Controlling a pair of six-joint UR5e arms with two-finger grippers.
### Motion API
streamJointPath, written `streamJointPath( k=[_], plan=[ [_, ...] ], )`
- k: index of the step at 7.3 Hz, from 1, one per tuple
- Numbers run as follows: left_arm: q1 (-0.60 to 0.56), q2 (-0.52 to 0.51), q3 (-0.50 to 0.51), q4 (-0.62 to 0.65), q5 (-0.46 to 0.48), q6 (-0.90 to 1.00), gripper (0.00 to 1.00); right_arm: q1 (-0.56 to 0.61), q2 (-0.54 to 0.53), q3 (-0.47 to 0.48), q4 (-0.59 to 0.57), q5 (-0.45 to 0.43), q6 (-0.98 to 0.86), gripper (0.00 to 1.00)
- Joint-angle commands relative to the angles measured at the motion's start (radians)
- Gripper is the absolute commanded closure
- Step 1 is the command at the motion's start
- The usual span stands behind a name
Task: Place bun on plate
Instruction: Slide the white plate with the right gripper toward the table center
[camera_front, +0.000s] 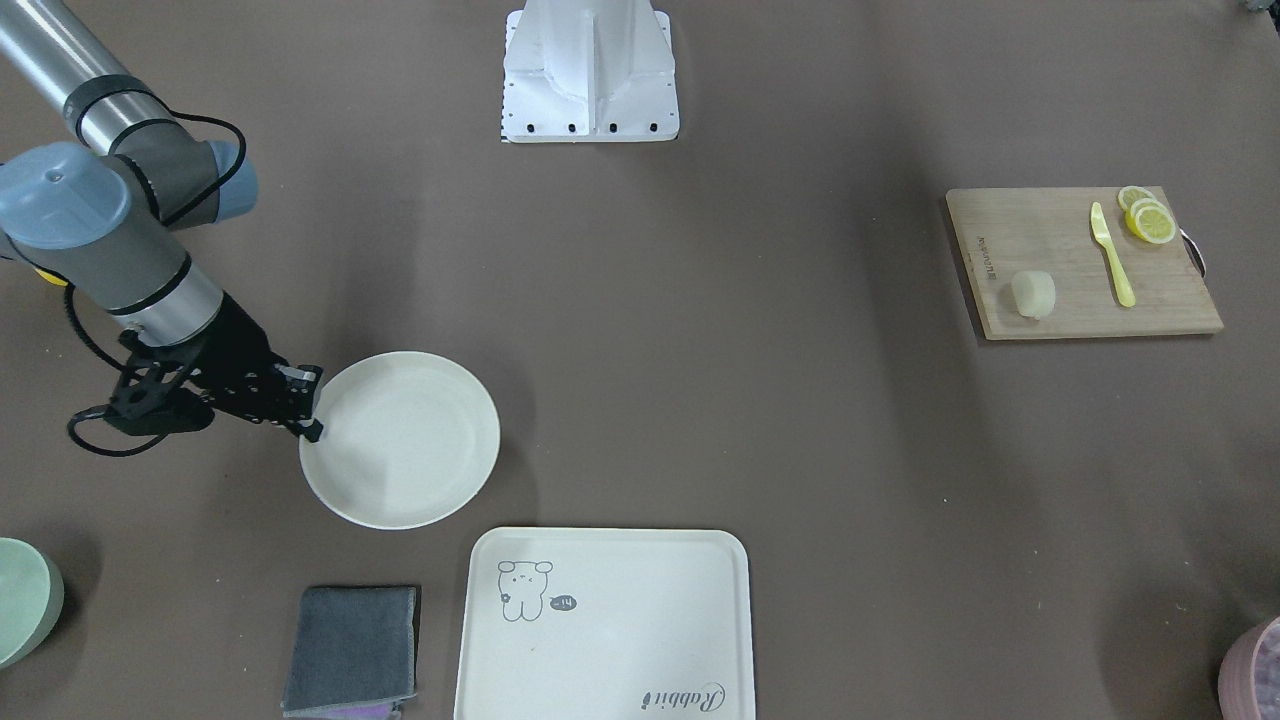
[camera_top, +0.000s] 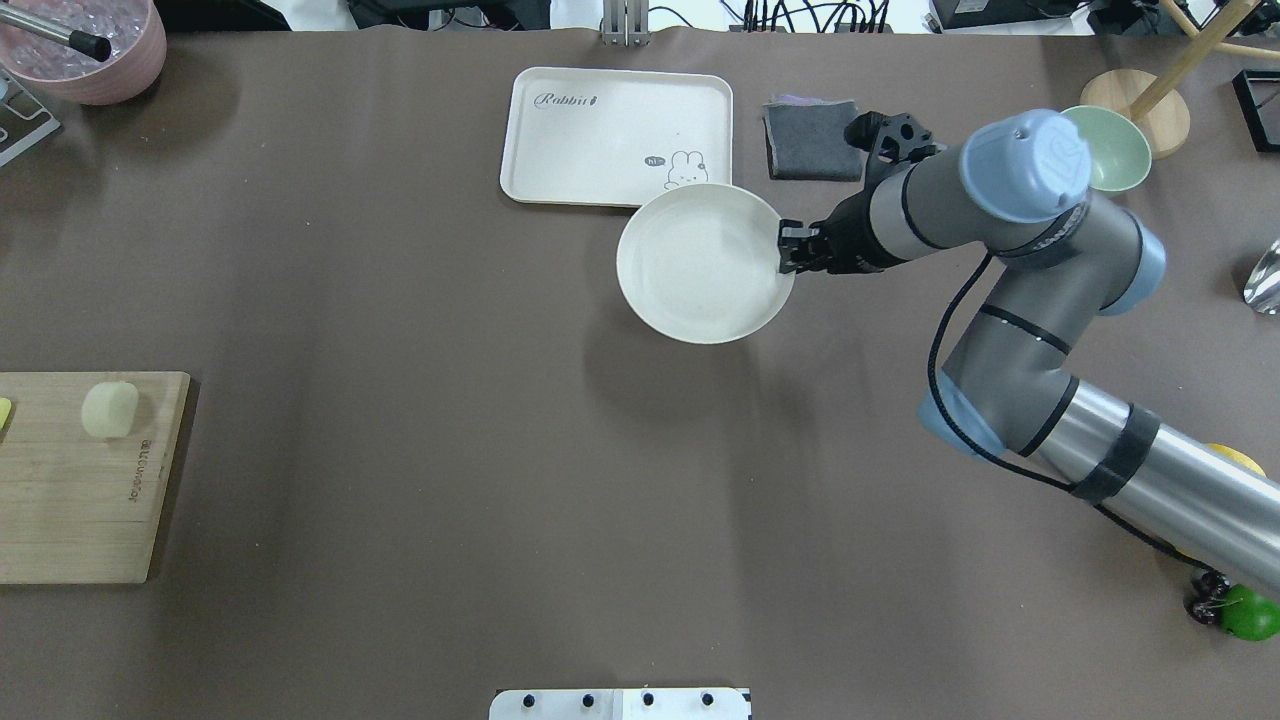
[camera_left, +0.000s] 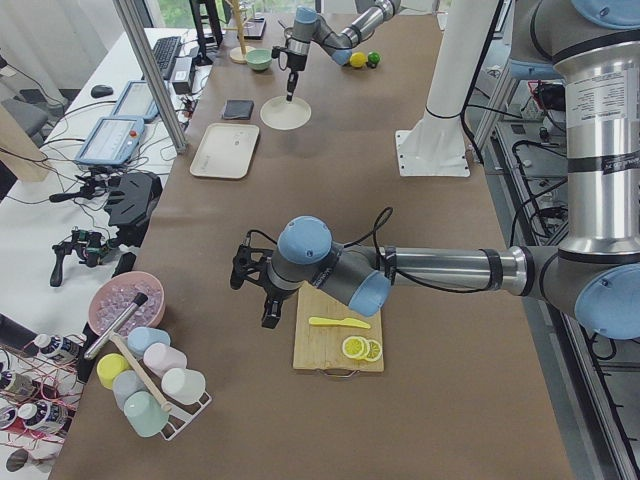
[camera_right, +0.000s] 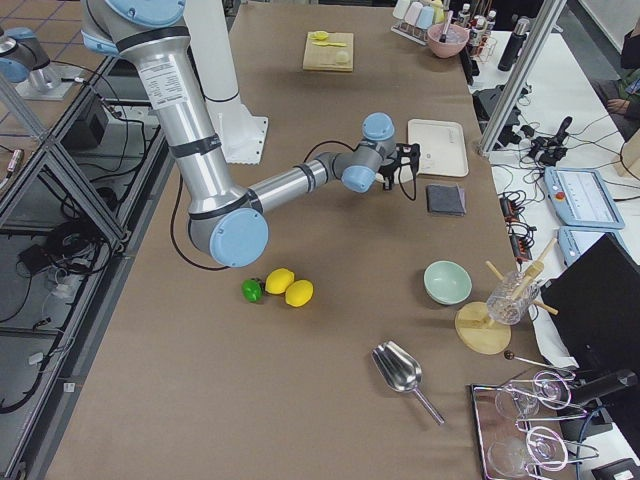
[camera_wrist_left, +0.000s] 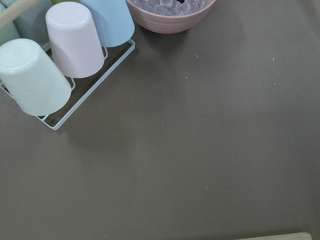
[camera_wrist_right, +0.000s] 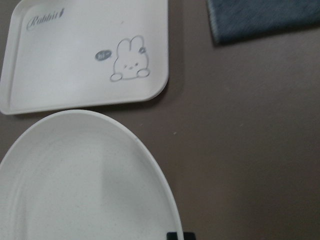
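Progress looks slim from where I stand. The bun (camera_front: 1033, 294) sits on the wooden cutting board (camera_front: 1060, 250) at the robot's left end of the desk, untouched, with the yellow knife (camera_front: 1112, 254) and lemon slices (camera_front: 1147, 219) beside it on the same board. The plate (camera_front: 420, 440) is well apart from it, over on the robot's right half, near the cream tray (camera_front: 620, 600) and bare inside.

The right gripper (camera_front: 308, 405) is at the plate's rim, and its fingers look pinched onto that edge; judging by the offset shadow in the overhead view, the plate may be lifted slightly off the desk.

The left gripper (camera_left: 266, 305) hangs just beside the cutting board, its fingers wide open.

What remains, I'd say, is nearly everything: bringing plate and bun closer together, grasping the bun, and setting it down on the plate.
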Motion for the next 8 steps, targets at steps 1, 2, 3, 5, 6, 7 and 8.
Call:
streamJointPath(
  k=[1, 2, 3, 5, 6, 7, 8],
  plan=[
    [0.001, -0.001, 0.002, 0.0, 0.0, 0.001, 0.02, -0.143, 0.029, 0.011, -0.001, -0.11, 0.056, 1.0],
    [0.001, -0.001, 0.001, 0.0, 0.0, 0.0, 0.02, -0.184, 0.029, 0.009, -0.001, -0.165, 0.07, 1.0],
    [0.001, -0.001, 0.001, 0.0, 0.0, 0.0, 0.02, -0.208, 0.028, 0.004, -0.001, -0.19, 0.071, 1.0],
    [0.002, -0.009, 0.001, 0.002, 0.0, 0.0, 0.02, -0.216, 0.019, 0.004, -0.001, -0.192, 0.071, 1.0],
    [0.002, -0.01, -0.001, 0.002, 0.0, -0.002, 0.02, -0.217, 0.02, 0.001, -0.004, -0.192, 0.07, 0.72],
    [0.002, -0.01, -0.004, 0.002, 0.0, -0.002, 0.02, -0.217, 0.022, -0.002, -0.002, -0.193, 0.071, 0.01],
    [0.002, -0.01, -0.005, 0.002, -0.002, -0.008, 0.02, -0.216, 0.022, 0.0, -0.004, -0.192, 0.071, 0.0]
  ],
)
